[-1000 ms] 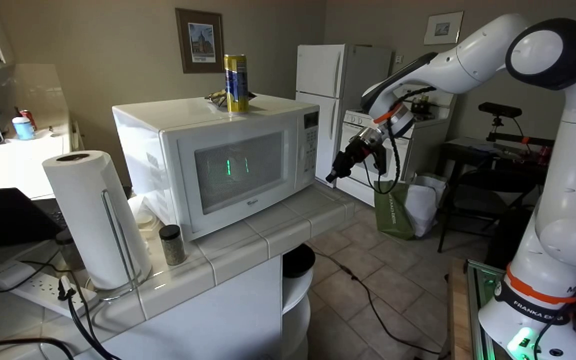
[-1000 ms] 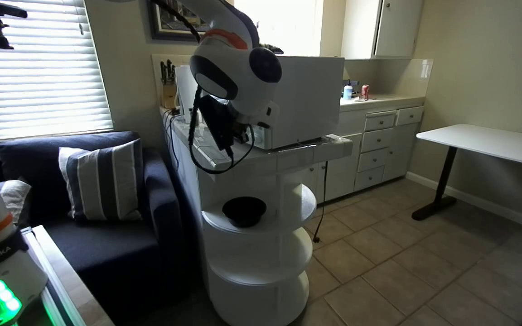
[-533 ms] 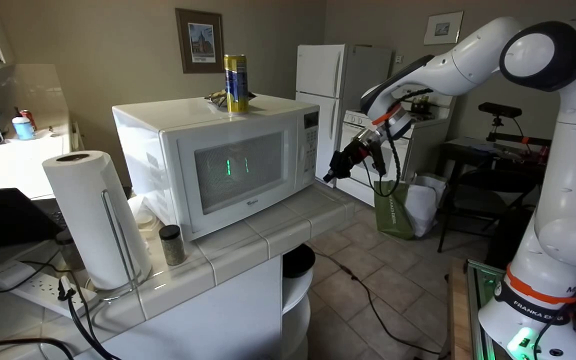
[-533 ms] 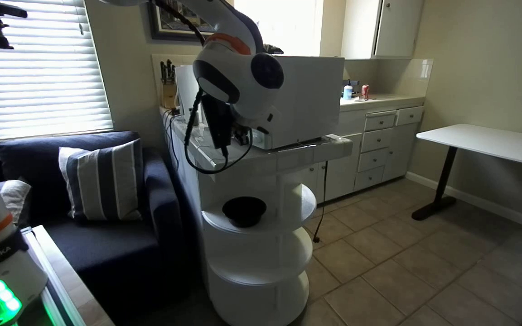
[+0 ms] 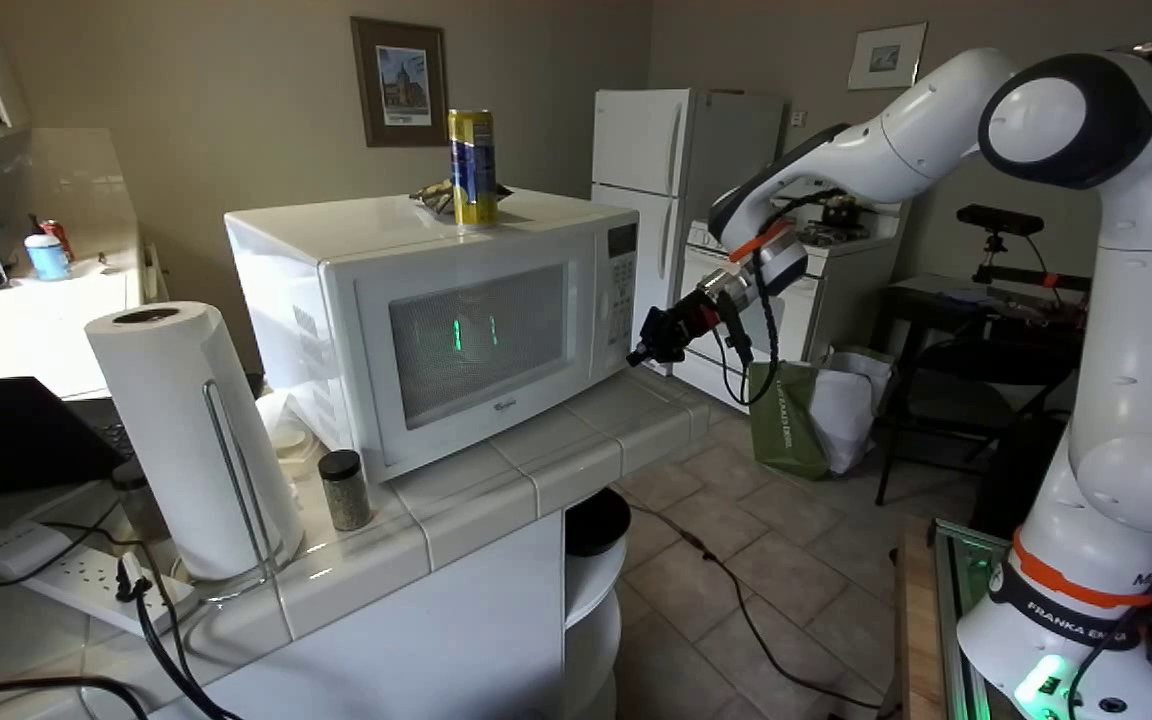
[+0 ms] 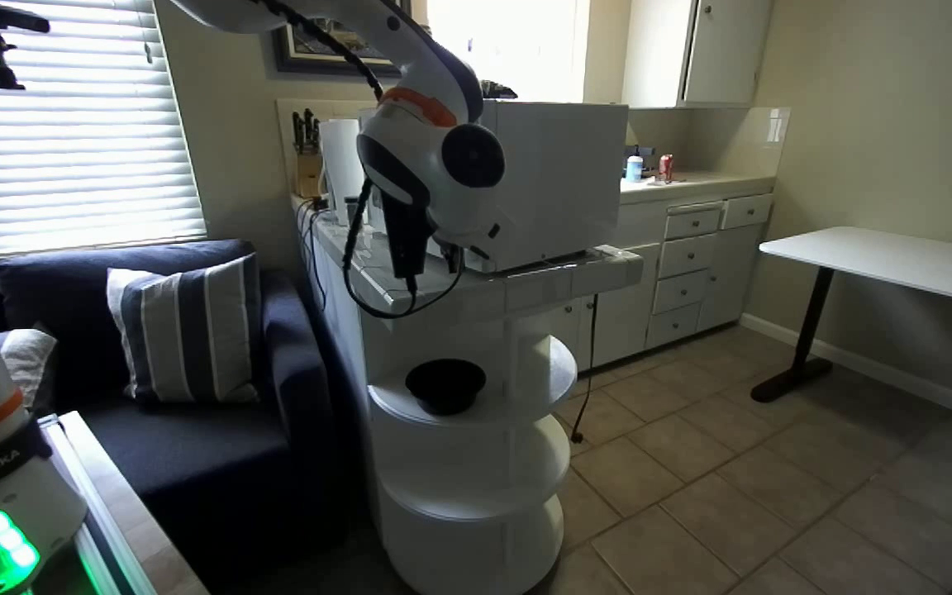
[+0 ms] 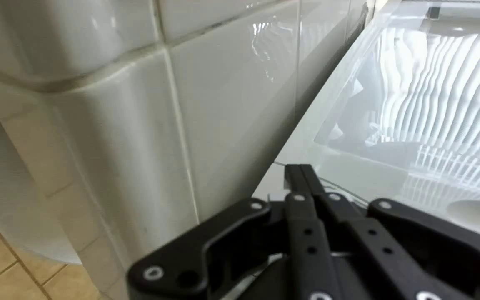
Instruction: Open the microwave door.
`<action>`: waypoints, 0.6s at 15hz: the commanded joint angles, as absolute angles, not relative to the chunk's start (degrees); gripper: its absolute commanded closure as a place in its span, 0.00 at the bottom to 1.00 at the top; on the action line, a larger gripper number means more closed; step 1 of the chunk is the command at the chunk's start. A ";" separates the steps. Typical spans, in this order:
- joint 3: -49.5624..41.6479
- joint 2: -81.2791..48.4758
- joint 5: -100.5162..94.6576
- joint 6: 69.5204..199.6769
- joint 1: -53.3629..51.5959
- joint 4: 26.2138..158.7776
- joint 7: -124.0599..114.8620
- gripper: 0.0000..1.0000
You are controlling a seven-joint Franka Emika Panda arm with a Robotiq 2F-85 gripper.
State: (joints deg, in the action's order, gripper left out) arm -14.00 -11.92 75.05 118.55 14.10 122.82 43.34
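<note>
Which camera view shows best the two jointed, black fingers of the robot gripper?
The wrist view, because the jointed, black fingers are near and large there, with tips shut together. In both exterior views the black, jointed gripper looks small, and its fingers are too small or too hidden to judge.

Microwave door (image 5: 481, 340): slantwise from above in an exterior view, paper towel roll (image 5: 191, 440) nearer.
Shelves (image 6: 476, 471): looked down on in an exterior view, microwave (image 6: 563, 182) side-on over them.
Gripper (image 7: 300, 171): wrist view looks past it, close to counter (image 7: 231, 83) and microwave door.
Arm (image 5: 1136, 330): both exterior views, with microwave and shelves.
</note>
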 commanded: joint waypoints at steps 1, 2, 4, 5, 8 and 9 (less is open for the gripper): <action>-12.83 -14.46 79.52 121.15 13.94 121.18 43.05 1.00; -12.68 -14.74 80.43 121.27 13.97 120.97 43.10 1.00; -12.48 -15.31 82.12 121.72 13.95 120.40 43.22 1.00; -12.46 -15.58 82.88 122.05 13.89 120.13 43.29 1.00; -12.46 -16.26 83.61 122.37 13.75 119.61 42.89 1.00; -12.48 -16.30 83.62 122.73 13.67 119.58 42.68 1.00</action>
